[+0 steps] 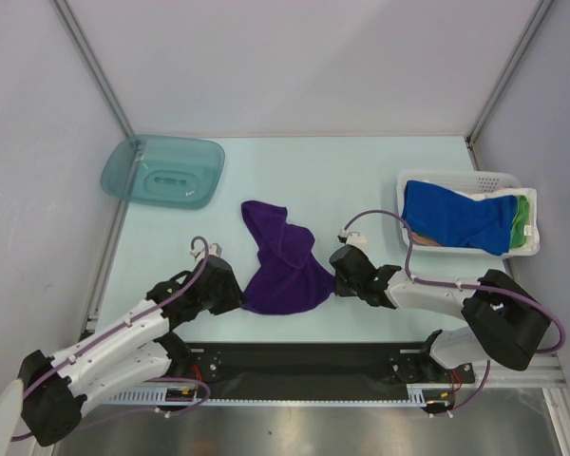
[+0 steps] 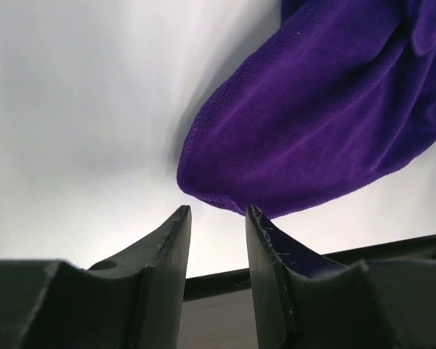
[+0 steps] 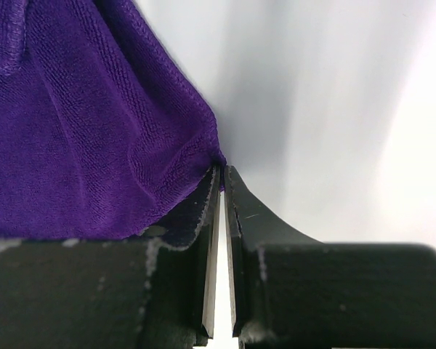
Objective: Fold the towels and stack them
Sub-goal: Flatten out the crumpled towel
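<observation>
Pale table [image 1: 294,161]: purple towel [image 1: 283,266] crumpled between arms; right gripper [image 3: 222,177] clenched on its corner. Left gripper [image 2: 218,214] parted, just short of towel edge.

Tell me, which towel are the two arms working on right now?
The purple towel, crumpled alone on the table between both tools. The blue towel and the others sit untouched in the white basket.

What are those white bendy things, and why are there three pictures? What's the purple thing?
Those are two robot arms. One picture looks down from above; the other two come from little cameras on each wrist. The purple towel lies crumpled on the table. The right gripper has pinched shut on a corner of it. The left gripper is open, close to the towel's other side. A teal lid lies at the back left, and a white basket holds more towels.
</observation>
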{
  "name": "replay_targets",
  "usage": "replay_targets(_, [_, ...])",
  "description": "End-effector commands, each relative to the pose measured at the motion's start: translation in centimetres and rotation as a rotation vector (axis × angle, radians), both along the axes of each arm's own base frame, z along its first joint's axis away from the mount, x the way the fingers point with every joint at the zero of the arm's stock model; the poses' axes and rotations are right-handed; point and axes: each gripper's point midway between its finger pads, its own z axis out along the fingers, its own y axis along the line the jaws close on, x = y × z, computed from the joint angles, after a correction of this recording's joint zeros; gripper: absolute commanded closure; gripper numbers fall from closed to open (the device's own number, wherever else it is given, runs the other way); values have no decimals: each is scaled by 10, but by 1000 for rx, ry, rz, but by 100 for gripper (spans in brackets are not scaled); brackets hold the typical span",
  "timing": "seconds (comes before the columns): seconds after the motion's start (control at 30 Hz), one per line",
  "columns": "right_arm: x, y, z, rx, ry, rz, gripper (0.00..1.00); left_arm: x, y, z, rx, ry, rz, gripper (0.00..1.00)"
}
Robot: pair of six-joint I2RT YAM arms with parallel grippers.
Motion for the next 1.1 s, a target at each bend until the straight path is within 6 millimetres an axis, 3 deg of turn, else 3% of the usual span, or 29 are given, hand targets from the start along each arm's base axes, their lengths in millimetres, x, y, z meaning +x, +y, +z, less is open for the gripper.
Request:
replay_targets(0.0, [8, -2, 8, 8, -40, -31, 91, -10, 0, -16, -24, 88, 68, 58])
replay_targets(0.07, [8, -2, 8, 9, -41, -30, 91, -14, -2, -26, -28, 115, 73, 56])
replay_targets(0.33, [7, 0, 9, 19, -41, -21, 91, -11, -14, -33, -58, 130, 75, 54])
replay_targets(0.83, [6, 0, 5, 16, -37, -17, 91, 3, -19, -14, -96, 54, 95, 48])
replay_targets(1.07, [6, -1, 5, 19, -35, -21, 91, -1, -17, -27, -71, 93, 98, 46])
